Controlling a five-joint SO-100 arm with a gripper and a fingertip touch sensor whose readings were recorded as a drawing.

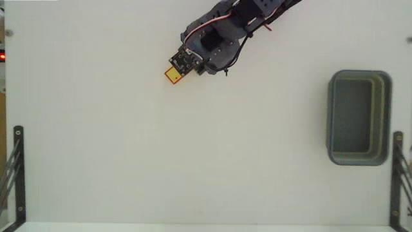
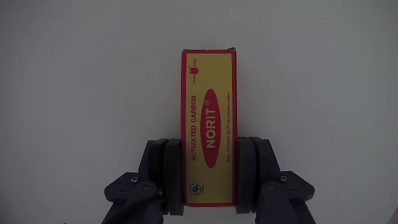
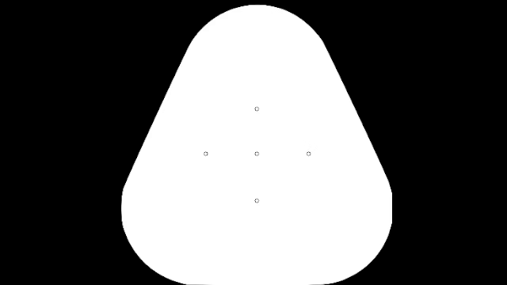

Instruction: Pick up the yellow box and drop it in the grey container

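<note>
Yellow box [image 2: 209, 127]: clamped at its near end between the gripper [image 2: 209, 177] pads, long axis running straight out ahead.
Grey container [image 1: 359, 118]: well apart on the white counter [image 1: 193, 154], toward the fixed view's right edge.
Next: a carry rightward is judged due.

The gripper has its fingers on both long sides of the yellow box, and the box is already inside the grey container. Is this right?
Not quite. The gripper does hold the yellow box by its long sides, but the fixed view shows the box on the table, far left of the grey container.
</note>
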